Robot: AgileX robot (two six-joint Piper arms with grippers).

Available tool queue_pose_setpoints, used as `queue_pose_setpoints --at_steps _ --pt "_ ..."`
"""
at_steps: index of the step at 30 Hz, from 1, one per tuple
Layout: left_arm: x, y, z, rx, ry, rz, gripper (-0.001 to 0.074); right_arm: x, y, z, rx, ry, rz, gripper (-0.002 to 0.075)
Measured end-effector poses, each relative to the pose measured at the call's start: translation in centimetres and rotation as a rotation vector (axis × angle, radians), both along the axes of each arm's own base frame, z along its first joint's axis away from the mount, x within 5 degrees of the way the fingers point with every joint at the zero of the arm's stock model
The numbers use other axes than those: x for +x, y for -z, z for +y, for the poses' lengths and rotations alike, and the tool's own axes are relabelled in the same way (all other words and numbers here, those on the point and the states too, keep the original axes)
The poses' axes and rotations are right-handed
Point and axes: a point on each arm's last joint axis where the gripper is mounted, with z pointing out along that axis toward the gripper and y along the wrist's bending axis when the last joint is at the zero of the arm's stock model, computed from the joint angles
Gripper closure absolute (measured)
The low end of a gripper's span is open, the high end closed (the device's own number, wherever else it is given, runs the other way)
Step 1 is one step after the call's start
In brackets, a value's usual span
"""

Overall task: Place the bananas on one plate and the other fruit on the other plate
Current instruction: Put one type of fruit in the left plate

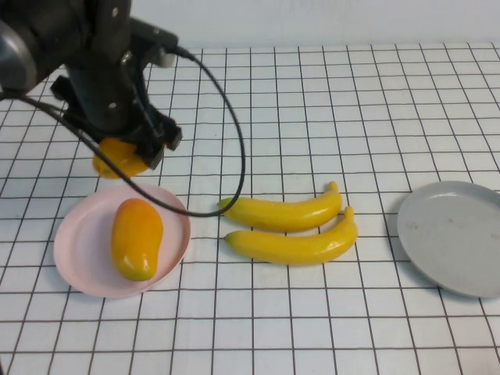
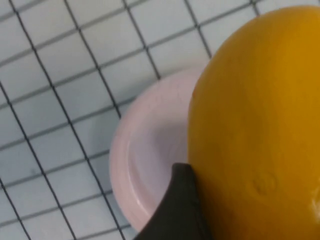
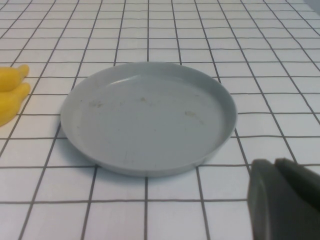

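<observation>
Currently, findings by item:
Left tool [image 1: 129, 152]: above the far rim of the round pale pink plate [image 1: 82, 266], jaws spread wide around a plump glossy orange mango-like fruit [image 1: 119, 158] (held clear of the plate).
Second orange oval fruit [image 1: 136, 237]: lying in the pink plate.
Two long curved yellow bananas [image 1: 293, 226]: side by side on the gridded white tabletop [image 1: 312, 328], between the plates.
Round light-grey plate [image 1: 457, 234]: at the robot's right.
Right tool [image 3: 285, 200]: near the grey plate, closed, holding nothing.
</observation>
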Motion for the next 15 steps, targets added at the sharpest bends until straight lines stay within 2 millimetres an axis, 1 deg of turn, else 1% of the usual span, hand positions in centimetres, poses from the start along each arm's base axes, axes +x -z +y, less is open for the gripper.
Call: queue_pose_setpoints --at_steps 4,8,9,13,15 --pt "-2.3 1.9 2.8 0.005 -0.103 0.070 0.0197 0.0 0.0 0.0 0.000 0.000 0.000 0.0742" --pt "-4.1 3.3 5.1 -0.050 -0.199 0.048 0.0197 0.0 0.0 0.0 0.000 0.000 0.000 0.0743" --pt "-4.3 3.7 5.6 -0.072 -0.225 0.040 0.0197 0.0 0.0 0.0 0.000 0.000 0.000 0.0742" --pt "-4.8 6.1 7.7 -0.150 -0.356 0.062 0.0197 0.0 0.0 0.0 0.000 0.000 0.000 0.0742" --pt "-4.8 7.3 8.4 -0.180 -0.394 0.067 0.0197 0.0 0.0 0.0 0.000 0.000 0.000 0.0742"
